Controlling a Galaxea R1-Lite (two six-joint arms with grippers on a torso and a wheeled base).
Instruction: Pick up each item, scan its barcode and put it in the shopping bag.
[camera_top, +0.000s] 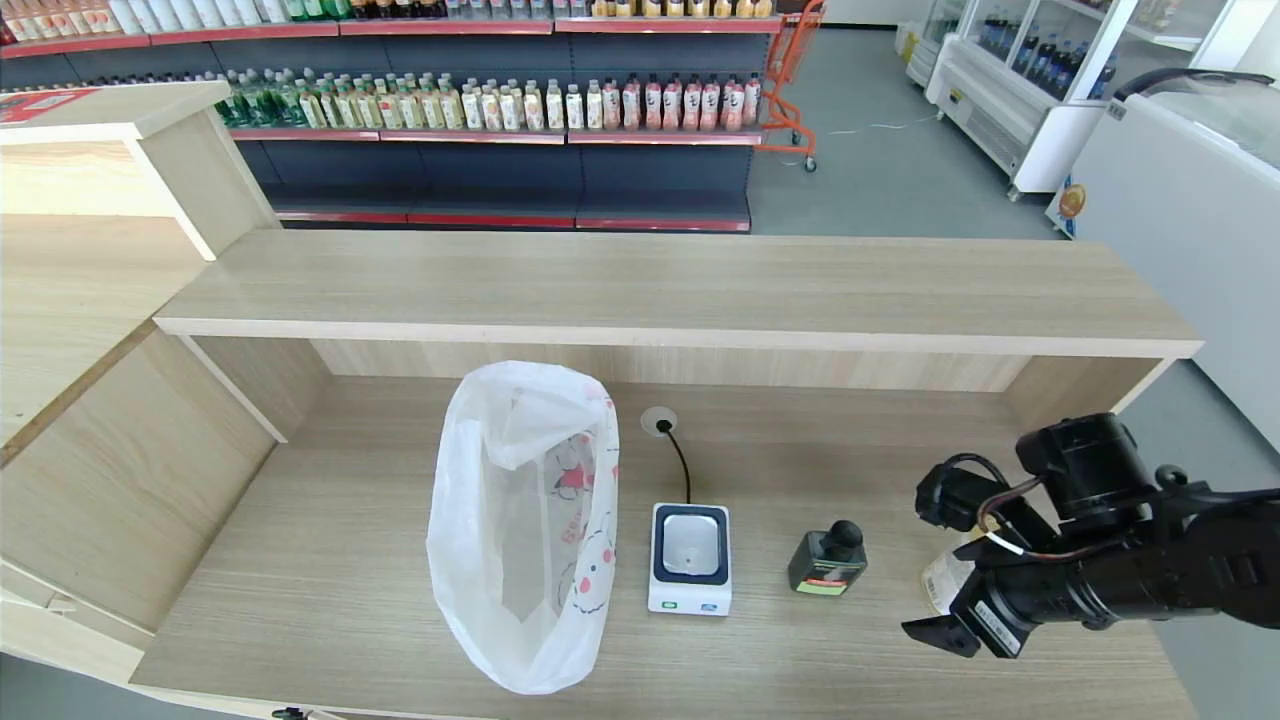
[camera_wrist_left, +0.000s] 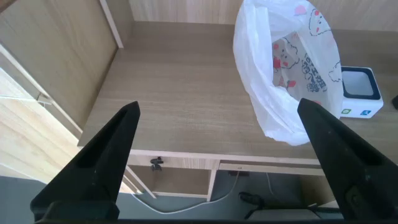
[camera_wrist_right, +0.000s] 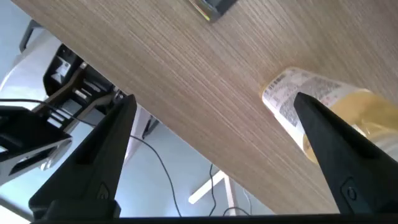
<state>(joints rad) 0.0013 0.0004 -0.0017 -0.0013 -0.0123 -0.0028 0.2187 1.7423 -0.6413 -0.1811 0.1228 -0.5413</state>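
A white shopping bag with cartoon print stands open on the counter's lower shelf. Right of the bag sits a white barcode scanner, its cable running to a hole behind it. A small dark bottle stands right of the scanner. Farther right, a pale yellow bottle with a white label is partly hidden behind my right arm. My right gripper hangs open over the shelf, the yellow bottle beside one finger. My left gripper is open above the front left edge, near the bag.
A raised counter top runs behind the shelf, with wooden side walls at left and right. Beyond it stand store shelves with drinks and freezers at the right. Bare shelf surface lies left of the bag.
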